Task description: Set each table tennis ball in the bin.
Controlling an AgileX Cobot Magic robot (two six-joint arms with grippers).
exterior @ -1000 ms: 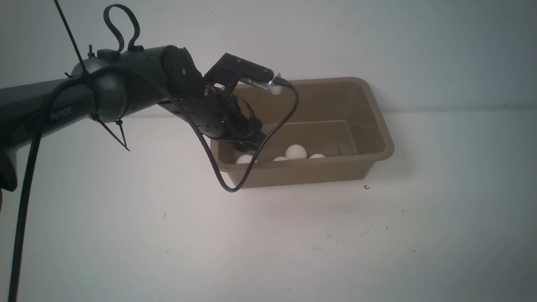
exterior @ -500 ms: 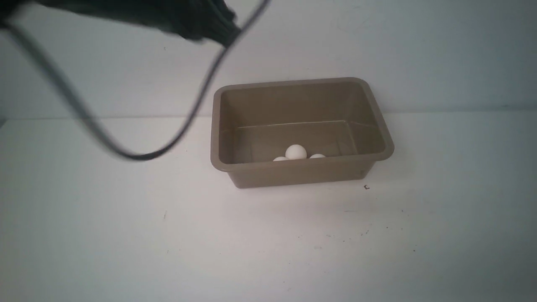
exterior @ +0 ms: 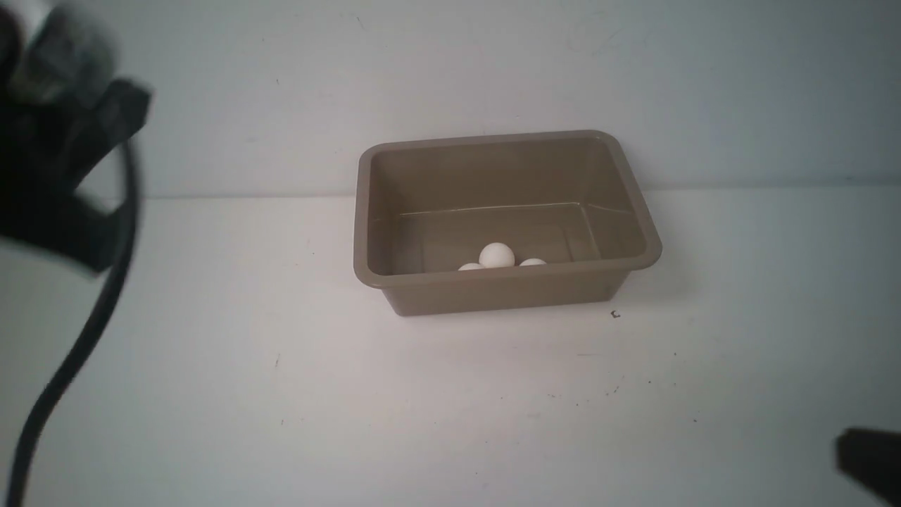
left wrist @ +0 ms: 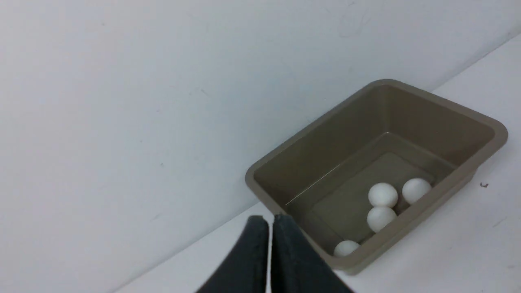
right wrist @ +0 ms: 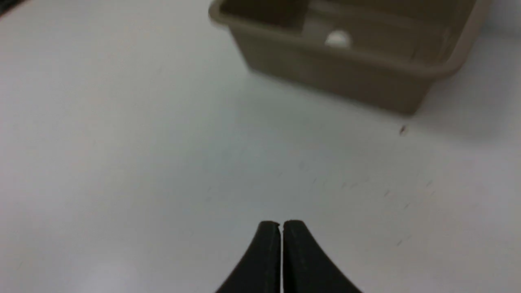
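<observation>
Lying binned, balls [left wrist: 382,194] beyond end effector [left wrist: 270,223].

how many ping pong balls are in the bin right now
4, all inside the bin, along one long wall in the left wrist view: one toward one end, two touching mid-wall, one near a corner. None shows on the table.
</observation>
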